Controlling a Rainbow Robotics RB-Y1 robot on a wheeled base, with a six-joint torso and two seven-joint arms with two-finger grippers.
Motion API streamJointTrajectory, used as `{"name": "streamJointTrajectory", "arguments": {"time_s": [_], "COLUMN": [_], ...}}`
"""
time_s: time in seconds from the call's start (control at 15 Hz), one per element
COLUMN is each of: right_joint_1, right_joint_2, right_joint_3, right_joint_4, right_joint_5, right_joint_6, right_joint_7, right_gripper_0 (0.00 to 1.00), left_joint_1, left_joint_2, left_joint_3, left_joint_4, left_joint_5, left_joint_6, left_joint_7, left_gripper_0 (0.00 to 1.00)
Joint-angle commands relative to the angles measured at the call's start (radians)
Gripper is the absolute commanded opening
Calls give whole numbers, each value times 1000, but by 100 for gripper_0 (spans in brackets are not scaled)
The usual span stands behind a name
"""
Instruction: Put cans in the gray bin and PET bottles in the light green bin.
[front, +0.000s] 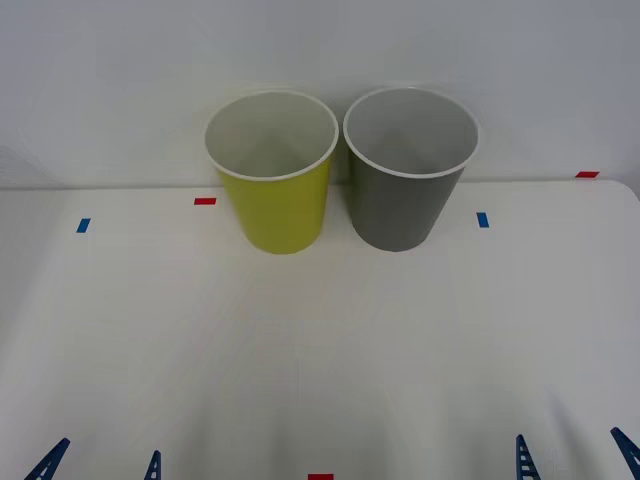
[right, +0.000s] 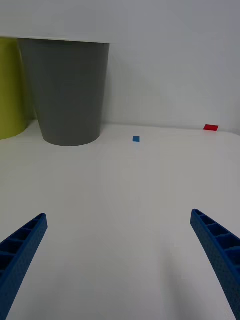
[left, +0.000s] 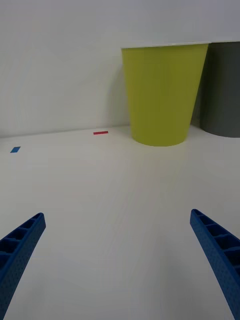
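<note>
The light green bin (front: 275, 190) stands upright at the back of the white table, with the gray bin (front: 405, 185) right beside it on its right; both insides look pale and bare from above. The two bins also appear in the wrist views: light green bin (left: 162, 95), gray bin (right: 67, 92). My left gripper (front: 100, 465) sits open at the near left table edge with nothing between its blue fingers (left: 20, 250). At the near right edge my right gripper (front: 572, 460) is open too, its fingers (right: 217, 250) holding nothing. No cans or PET bottles are in view.
Small tape marks lie on the table: blue (front: 83, 225) and red (front: 205, 201) at the left, blue (front: 483, 219) and red (front: 587, 174) at the right, red (front: 320, 477) at the front edge. A white wall stands behind the bins.
</note>
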Motion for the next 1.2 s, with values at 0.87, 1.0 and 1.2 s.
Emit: {"name": "streamJointTrajectory", "arguments": {"time_s": [0.87,1.0,1.2], "right_joint_1": [0,0,0], "right_joint_2": [0,0,0], "right_joint_3": [0,0,0], "right_joint_4": [0,0,0], "right_joint_5": [0,0,0], "right_joint_6": [0,0,0], "right_joint_7": [0,0,0], "right_gripper_0": [100,100,100], "left_joint_1": [0,0,0], "left_joint_2": [0,0,0], "left_joint_3": [0,0,0], "left_joint_4": [0,0,0], "left_joint_5": [0,0,0], "left_joint_6": [0,0,0], "left_joint_7": [0,0,0], "left_gripper_0": [100,100,100]}}
